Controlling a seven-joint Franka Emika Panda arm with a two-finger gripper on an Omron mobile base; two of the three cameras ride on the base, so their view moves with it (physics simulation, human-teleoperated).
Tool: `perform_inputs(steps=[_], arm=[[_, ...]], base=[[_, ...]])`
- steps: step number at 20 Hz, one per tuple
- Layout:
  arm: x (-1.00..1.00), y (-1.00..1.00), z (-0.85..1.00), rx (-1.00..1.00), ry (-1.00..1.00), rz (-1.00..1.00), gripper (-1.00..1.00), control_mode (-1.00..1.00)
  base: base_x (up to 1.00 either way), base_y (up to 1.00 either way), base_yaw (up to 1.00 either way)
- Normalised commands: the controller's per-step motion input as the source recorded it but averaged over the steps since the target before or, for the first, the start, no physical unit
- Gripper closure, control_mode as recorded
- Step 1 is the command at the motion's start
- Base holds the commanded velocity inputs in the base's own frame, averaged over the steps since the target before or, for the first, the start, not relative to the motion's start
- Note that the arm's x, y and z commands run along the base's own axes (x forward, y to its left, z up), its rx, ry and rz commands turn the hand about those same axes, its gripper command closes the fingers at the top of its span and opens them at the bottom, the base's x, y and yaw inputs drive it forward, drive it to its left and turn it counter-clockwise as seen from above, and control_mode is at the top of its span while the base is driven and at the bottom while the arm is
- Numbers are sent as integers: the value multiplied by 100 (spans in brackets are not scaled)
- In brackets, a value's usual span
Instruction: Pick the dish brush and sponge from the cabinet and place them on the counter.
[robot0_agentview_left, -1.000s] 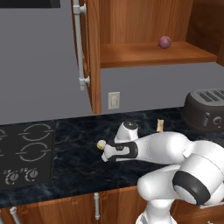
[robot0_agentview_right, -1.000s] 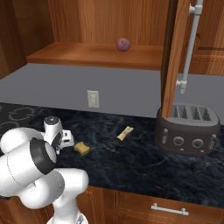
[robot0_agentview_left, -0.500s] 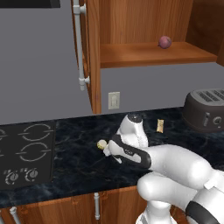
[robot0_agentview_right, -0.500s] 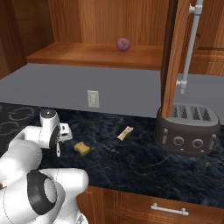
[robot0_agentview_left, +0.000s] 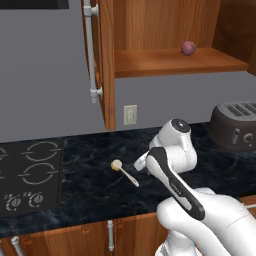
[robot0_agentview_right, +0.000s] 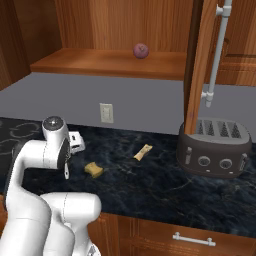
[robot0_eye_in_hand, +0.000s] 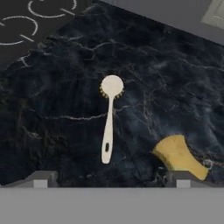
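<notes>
**Brush down, arm swings up**

Rising off the worktop (robot0_agentview_left: 85, 185), the arm has lifted since a second ago, and the claw (robot0_eye_in_hand: 111, 177) hangs released, fingers wide apart. Brush (robot0_eye_in_hand: 108, 122) lies flat below it, head toward the stove (robot0_agentview_left: 30, 180). Sponge (robot0_eye_in_hand: 179, 156) rests just beside on the stone. Cabinet (robot0_agentview_left: 165, 60) stands open above.

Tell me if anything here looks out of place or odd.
A purple-red ball sits alone on the open cabinet shelf. The dish brush and sponge lie flat on the counter, nothing spilled.
</notes>
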Motion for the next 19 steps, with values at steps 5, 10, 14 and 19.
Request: perform_inputs(steps=[5, 10, 14, 19], arm=[[-40, -40, 83, 0, -9, 3, -100, -100], [-27, -36, 79, 0, -3, 0, -100, -100], [-19, -25, 77, 2, 0, -3, -100, -100], [-37, -31, 57, 2, 0, -10, -100, -100]], base=[[0, 0, 0], [0, 0, 0], [0, 0, 0], [0, 0, 0]])
